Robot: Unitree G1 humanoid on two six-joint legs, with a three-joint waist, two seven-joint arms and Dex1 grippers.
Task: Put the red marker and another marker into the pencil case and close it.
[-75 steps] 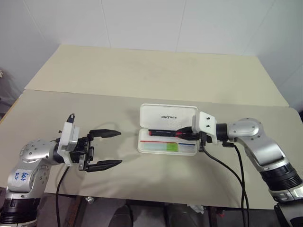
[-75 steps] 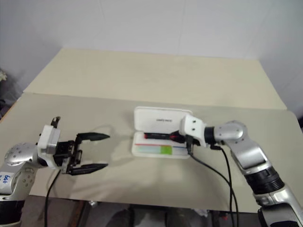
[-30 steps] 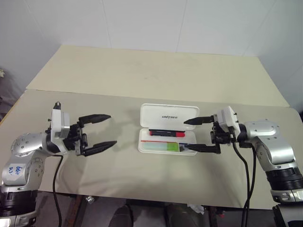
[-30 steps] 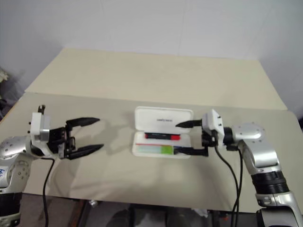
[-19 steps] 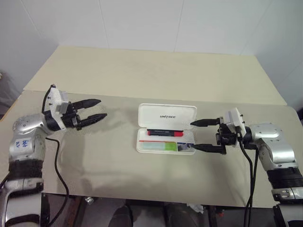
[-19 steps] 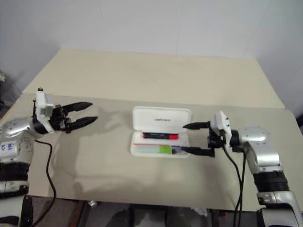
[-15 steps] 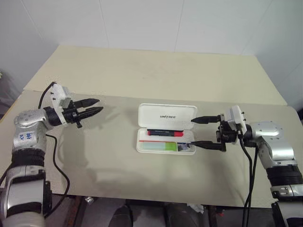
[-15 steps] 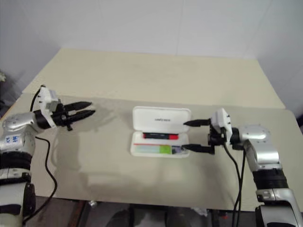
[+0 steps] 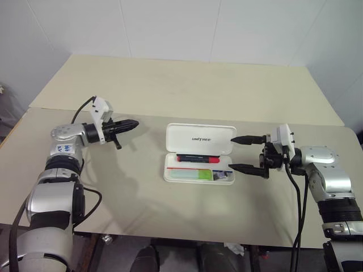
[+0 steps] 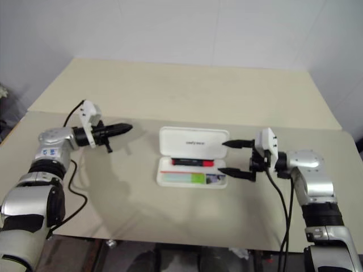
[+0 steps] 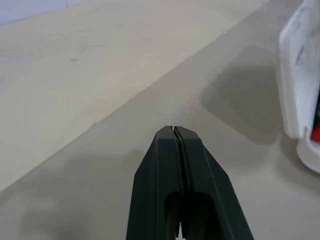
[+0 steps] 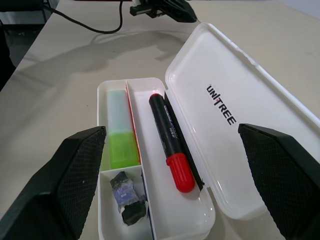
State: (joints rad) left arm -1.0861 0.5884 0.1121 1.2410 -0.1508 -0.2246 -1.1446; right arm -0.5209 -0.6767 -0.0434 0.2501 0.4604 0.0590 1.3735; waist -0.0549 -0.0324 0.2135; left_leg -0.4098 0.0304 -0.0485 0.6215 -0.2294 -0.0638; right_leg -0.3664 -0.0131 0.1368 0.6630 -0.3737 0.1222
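Dark lump (image 12: 127, 200), perhaps an eraser

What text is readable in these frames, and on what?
"UNITREE": dark print inside the open lid of the pencil case; it also shows in the head views, small.
Print along the black barrel of the red marker: too small to read.
Blue handwriting on a white sticker on the left arm: not legible.
No text on the mint marker.
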